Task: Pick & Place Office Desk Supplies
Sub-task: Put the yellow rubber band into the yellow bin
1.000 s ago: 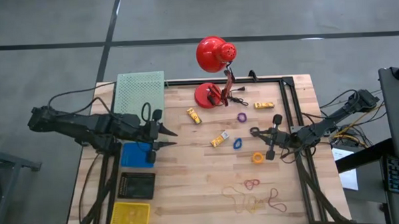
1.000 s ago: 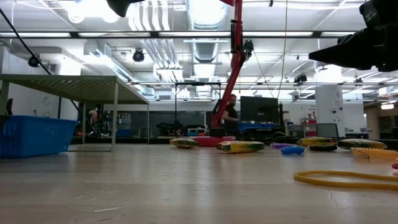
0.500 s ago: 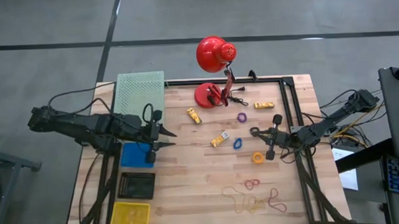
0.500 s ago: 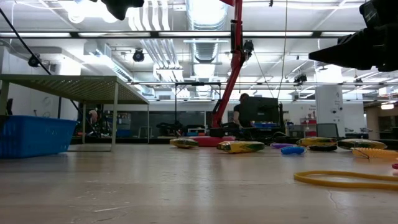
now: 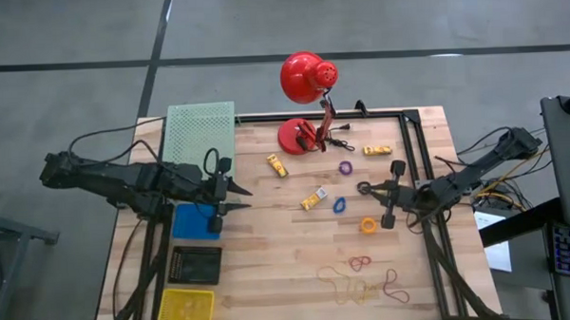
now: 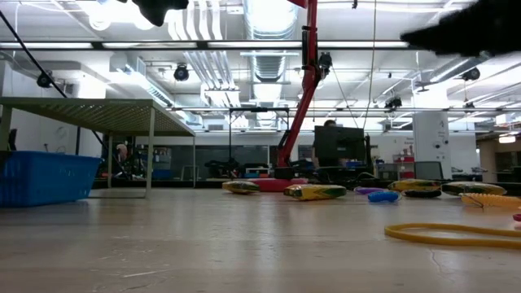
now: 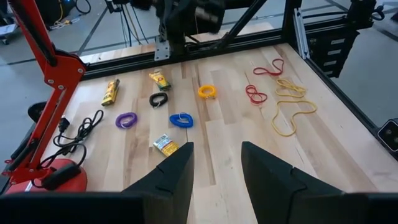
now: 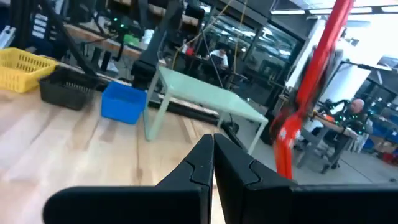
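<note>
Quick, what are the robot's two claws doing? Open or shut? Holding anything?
Left gripper: open, holding nothing, above the table.
Right gripper: shut, nothing between its fingers, near the orange ring.

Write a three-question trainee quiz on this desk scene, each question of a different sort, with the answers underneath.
1. True or false: the right claw is shut and holds nothing.
2. Which ring lies nearest the right claw in the high view? A. the purple ring B. the orange ring C. the black ring
3. Fill in: the blue bin lies between the green mesh tray and the ______ bin.

Key
1. True. Its fingers meet in the right wrist view, with nothing between them.
2. C. The black ring lies at the claw tip; whether they touch cannot be told.
3. Black: the black bin lies next, then the yellow bin.
</note>
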Available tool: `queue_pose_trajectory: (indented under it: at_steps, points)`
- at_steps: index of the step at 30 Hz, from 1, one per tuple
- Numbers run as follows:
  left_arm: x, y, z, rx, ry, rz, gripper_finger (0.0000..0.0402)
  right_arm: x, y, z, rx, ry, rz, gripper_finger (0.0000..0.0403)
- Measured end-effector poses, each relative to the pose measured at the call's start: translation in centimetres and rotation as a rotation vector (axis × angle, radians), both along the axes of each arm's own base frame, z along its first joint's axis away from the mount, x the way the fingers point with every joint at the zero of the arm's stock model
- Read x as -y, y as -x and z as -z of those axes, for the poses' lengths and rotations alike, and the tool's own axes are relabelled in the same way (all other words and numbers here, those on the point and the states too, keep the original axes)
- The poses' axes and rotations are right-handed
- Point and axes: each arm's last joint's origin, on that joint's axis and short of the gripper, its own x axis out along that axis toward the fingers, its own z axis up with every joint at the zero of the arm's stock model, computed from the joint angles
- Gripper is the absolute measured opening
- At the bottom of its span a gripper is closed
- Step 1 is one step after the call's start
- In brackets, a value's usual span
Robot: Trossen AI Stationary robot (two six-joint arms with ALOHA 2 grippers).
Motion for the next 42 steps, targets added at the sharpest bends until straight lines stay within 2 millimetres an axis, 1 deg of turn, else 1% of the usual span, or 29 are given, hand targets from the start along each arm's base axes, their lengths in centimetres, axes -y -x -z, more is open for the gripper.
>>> queue_pose_trajectory:
  at_steps: [2,4,7,9,11,12,15,20,23,28,31,35,39,42]
  points:
    - [0.0,0.0,0.0,0.000,-0.002,0.001,0.0136,-0.2,-0.3,-2.4,-0.008,-0.039,-0.002,0.0008]
    - [0.0,0.0,0.0,0.000,-0.002,0.001,0.0136,-0.4,-0.6,-4.7,-0.021,-0.133,-0.014,0.0008]
    - [0.0,0.0,0.0,0.000,-0.002,0.001,0.0136,-0.9,-1.2,-7.3,-0.125,-0.250,-0.094,0.0008]
    - [0.0,0.0,0.0,0.000,-0.002,0.001,0.0136,-1.5,-1.6,-8.2,-0.267,-0.261,-0.202,0.0008]
    - [0.0,0.0,0.0,0.000,-0.002,0.001,0.0136,-2.3,-2.3,-8.7,-0.395,-0.317,-0.278,0.0008]
    - [0.0,0.0,0.0,0.000,-0.002,0.001,0.0136,-2.6,-2.8,-9.0,-0.431,-0.378,-0.283,0.0008]
    - [0.0,0.0,0.0,0.000,-0.002,0.001,0.0136,-3.6,-4.6,-9.8,-0.473,-0.541,-0.210,0.0008]
    - [0.0,0.0,0.0,-0.001,-0.002,0.001,0.0136,-5.9,-8.8,-9.1,-0.579,-0.613,-0.121,0.0008]
    - [0.0,0.0,0.0,0.000,-0.001,0.001,0.0136,-7.2,-11.3,-9.4,-0.583,-0.666,-0.094,0.0008]
    - [0.0,0.0,0.0,-0.001,0.001,0.000,0.0136,-9.0,-14.7,-8.7,-0.683,-0.693,-0.003,0.0008]
    - [0.0,0.0,0.0,-0.001,0.001,0.000,0.0136,-9.7,-15.9,-7.7,-0.780,-0.728,0.115,0.0008]
    - [0.0,0.0,0.0,-0.001,0.001,0.000,0.0136,-10.2,-16.8,-5.7,-0.889,-0.832,0.386,0.0008]
    - [0.0,0.0,0.0,-0.001,0.001,0.000,0.0136,-10.9,-17.7,-3.9,-0.874,-0.954,0.579,0.0008]
    - [0.0,0.0,0.0,-0.001,0.001,0.000,0.0136,-11.5,-18.5,-2.8,-0.889,-1.045,0.649,0.0008]
